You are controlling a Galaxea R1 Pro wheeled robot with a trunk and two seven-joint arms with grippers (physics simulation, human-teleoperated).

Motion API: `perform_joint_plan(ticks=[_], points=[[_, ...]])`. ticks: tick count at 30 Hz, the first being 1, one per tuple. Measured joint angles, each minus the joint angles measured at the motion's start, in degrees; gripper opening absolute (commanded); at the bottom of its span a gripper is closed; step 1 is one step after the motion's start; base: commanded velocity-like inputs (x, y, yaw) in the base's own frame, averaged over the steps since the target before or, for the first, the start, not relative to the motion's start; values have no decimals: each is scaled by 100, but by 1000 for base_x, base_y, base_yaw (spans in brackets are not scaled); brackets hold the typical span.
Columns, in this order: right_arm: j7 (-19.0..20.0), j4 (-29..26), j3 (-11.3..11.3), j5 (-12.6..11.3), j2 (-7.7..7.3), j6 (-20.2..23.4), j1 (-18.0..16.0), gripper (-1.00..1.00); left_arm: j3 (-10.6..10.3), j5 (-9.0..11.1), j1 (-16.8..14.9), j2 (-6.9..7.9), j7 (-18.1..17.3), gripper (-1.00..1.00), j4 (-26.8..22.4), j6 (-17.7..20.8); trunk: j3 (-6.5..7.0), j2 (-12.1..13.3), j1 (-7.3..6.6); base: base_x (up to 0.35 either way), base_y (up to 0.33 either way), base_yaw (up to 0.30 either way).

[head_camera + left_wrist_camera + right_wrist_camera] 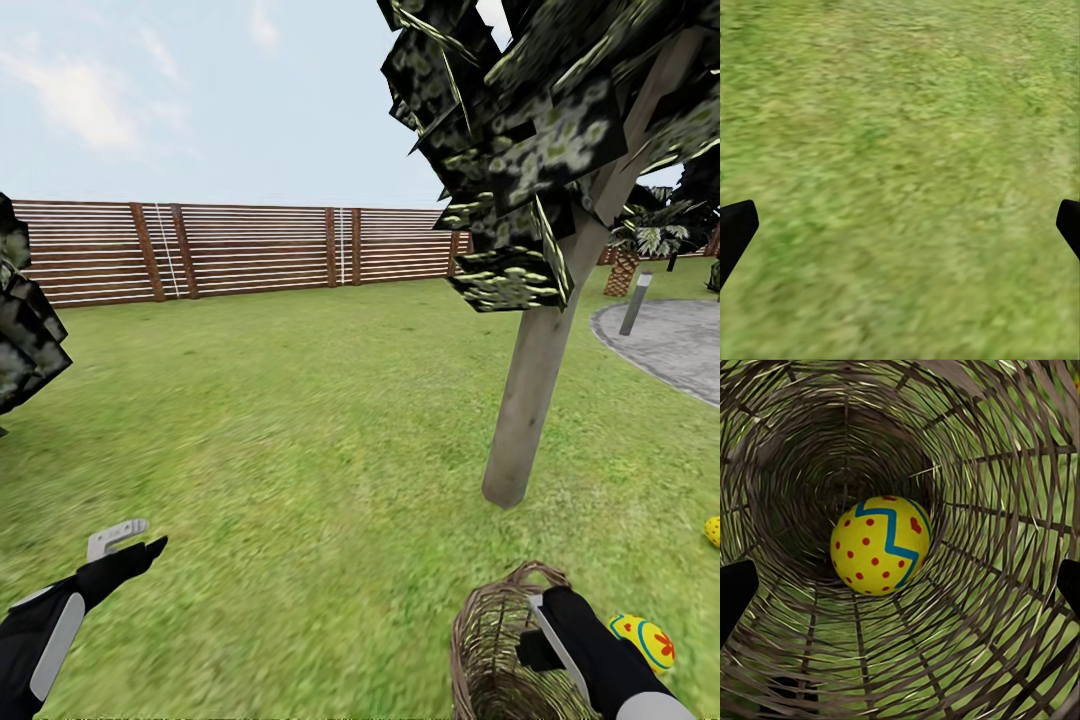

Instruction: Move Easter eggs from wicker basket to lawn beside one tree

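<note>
Wicker basket surrounds the right gripper, fingers spread wide, empty, aimed down at one egg inside. Left gripper hovers over lawn, spread too. Two eggs lie on grass near the tree.

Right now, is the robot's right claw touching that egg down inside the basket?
Apart. In the right wrist view the egg lies deep in the wicker basket, and bare weave shows between it and both open fingertips.
</note>
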Motion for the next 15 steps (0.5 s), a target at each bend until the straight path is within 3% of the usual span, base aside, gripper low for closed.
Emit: perform_joint_plan(ticks=[15], points=[[-4, 0, -6, -1, -9, 0, 1, 100, 5, 0, 0, -3, 31, 100, 9, 13, -269, -602, 330, 0, 0, 0]])
